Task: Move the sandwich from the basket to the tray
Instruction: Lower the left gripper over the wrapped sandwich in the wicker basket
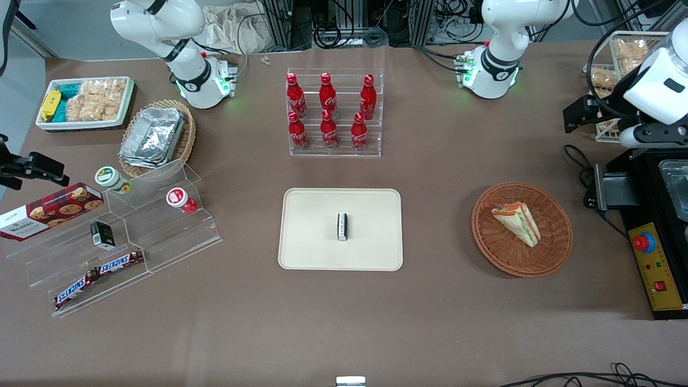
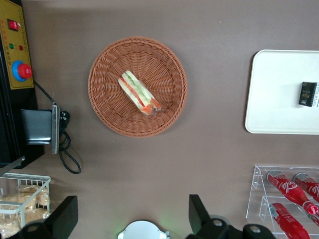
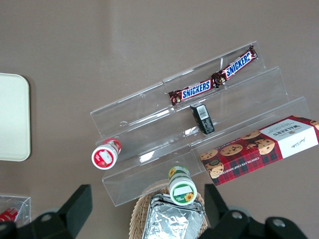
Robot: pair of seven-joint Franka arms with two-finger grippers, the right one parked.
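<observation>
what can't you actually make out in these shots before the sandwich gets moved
- Small dark packet on the tray: its label is too small to read in the front or left wrist view.
- Sandwich in the basket: its underside is hidden against the weave.
- Tool: open, high above the table near the basket; the left wrist view's edge cuts off everything above its fingers.

The working arm (image 1: 502, 40) is glossy white with rounded shells, a black ring at its joint and green lights glowing at its base. Its end effector (image 2: 130, 217) has two black, wedge-shaped fingers (image 2: 65, 217), spread wide.
</observation>
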